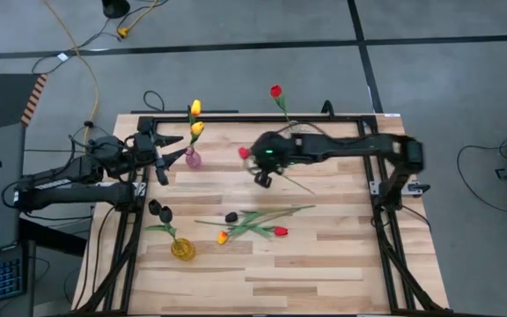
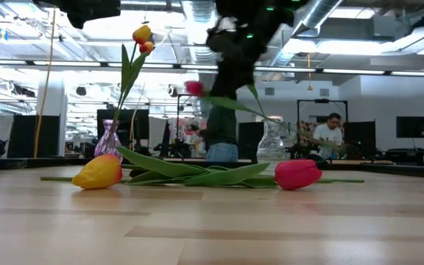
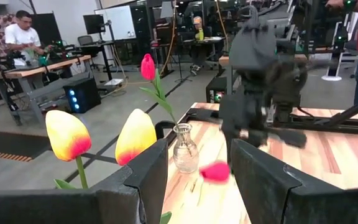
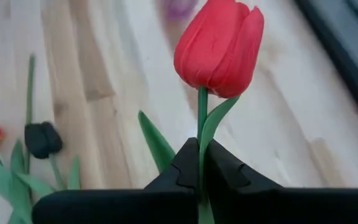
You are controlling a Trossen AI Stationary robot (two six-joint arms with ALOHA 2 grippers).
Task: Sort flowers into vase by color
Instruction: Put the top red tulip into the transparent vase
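**Red tulip pinched and lifted, clear vase lies beyond it**

The red tulip (image 4: 219,46) is off the table, its thin stem clamped between the two dark fingers of the right end effector (image 4: 201,177), which are pressed together on it just below the head. In the high view the flower's head (image 1: 245,153) pokes out on the left of the right end effector (image 1: 265,167), while the stem and a leaf trail out the other way, low and to the right, so the long axis runs roughly across the table and tilts downward at the stem end. The low view shows the same: head up at the left, stem slanting down to the right.

Where it should go, by my reading, is the clear vase (image 1: 290,129) at the far edge of the table, which already holds one red tulip (image 1: 275,91). That vase lies just beyond and slightly right of the right end effector, much nearer to the right arm than to the left. The coming move likely calls for turning the stem end down over the vase mouth.

The left end effector (image 1: 164,158) hovers with its fingers spread, holding nothing, just beside the pink vase (image 1: 193,158) with two yellow tulips (image 1: 196,118). Nearer the front, a yellow vase (image 1: 182,248) holds dark tulips (image 1: 159,211), and three loose flowers (image 1: 253,222) — one dark, one yellow-orange, one red — lie on the table (image 1: 324,264).
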